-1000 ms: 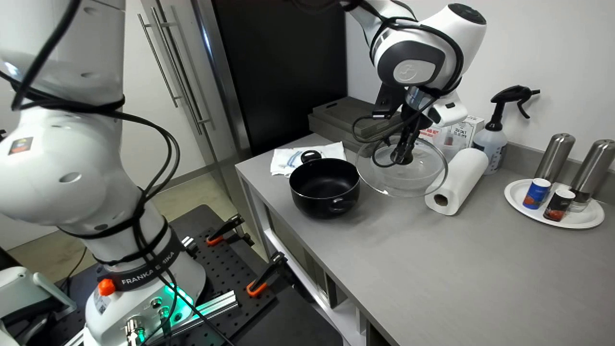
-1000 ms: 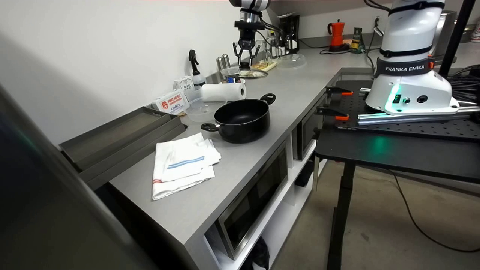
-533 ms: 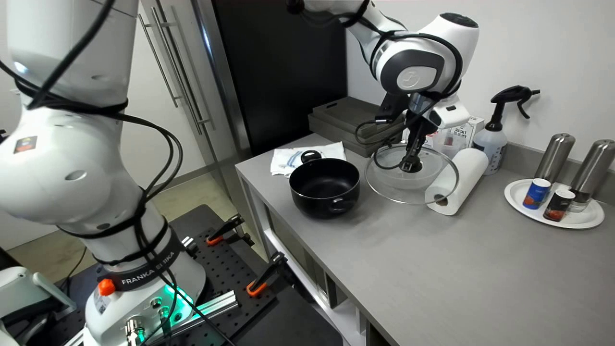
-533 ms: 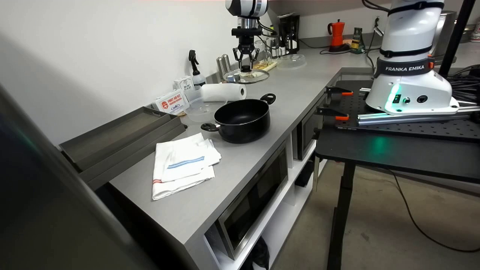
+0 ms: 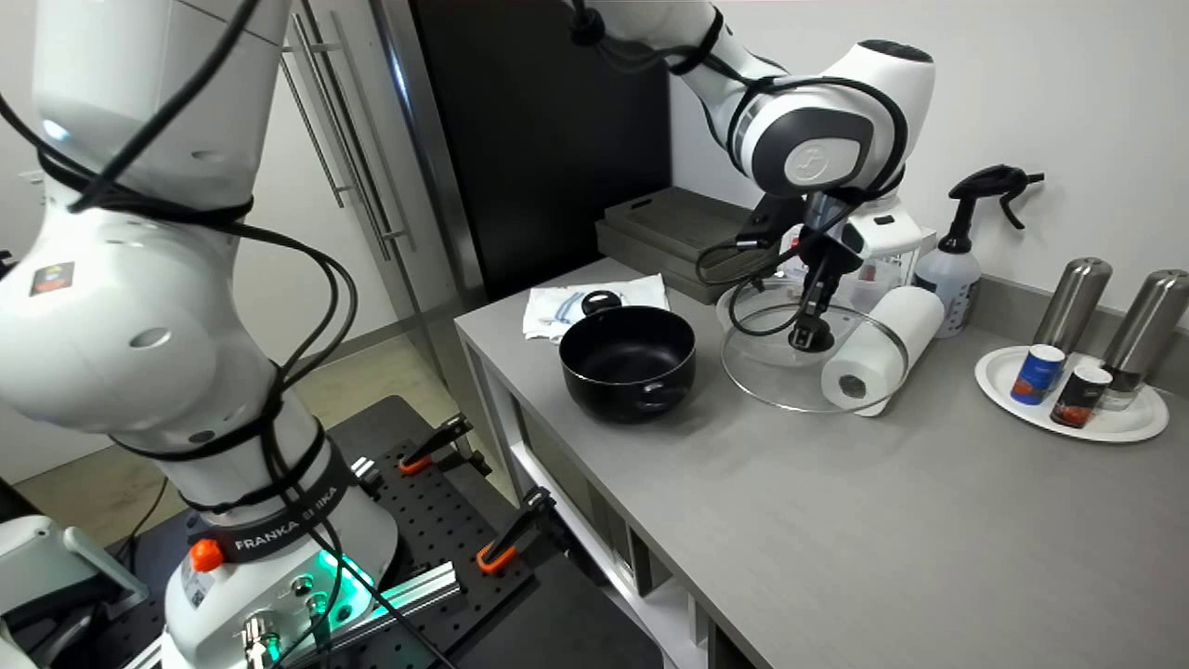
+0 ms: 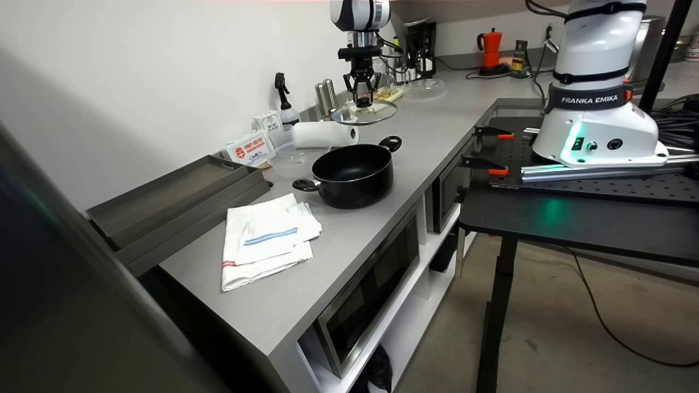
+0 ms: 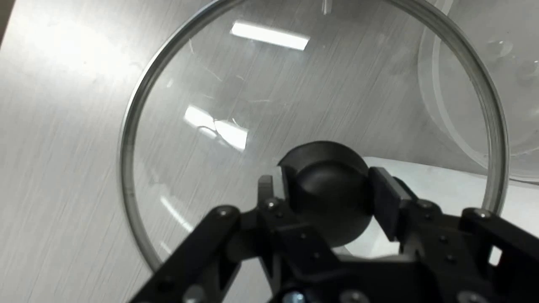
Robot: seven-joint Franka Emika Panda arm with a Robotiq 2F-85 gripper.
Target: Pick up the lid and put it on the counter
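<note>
The lid [image 5: 776, 386], clear glass with a thin metal rim, hangs by its small black knob from my gripper [image 5: 812, 333]. In the wrist view the gripper [image 7: 330, 191] is shut on the knob, one pad against each side. The lid [image 7: 252, 90] fills much of that view, and grey counter [image 7: 63, 176] shows through it. In an exterior view the lid [image 6: 377, 117] appears slightly above the counter [image 6: 426, 142], right of the paper towel roll. Whether its rim touches the roll or the counter, I cannot tell.
The paper towel roll [image 5: 887, 344] lies partly behind the lid. Close by are a black pot [image 5: 627, 362] and a clear dish [image 7: 513, 84]. A white plate [image 5: 1110, 427] bears shakers; a spray bottle [image 5: 947, 269], a folded towel [image 6: 270, 240] and grey boxes [image 6: 180, 202] stand around.
The gripper, still holding the lid by its knob, has come down and away from the pot, so the rim now overlaps the paper towel roll more. Pot and towel have not moved.
</note>
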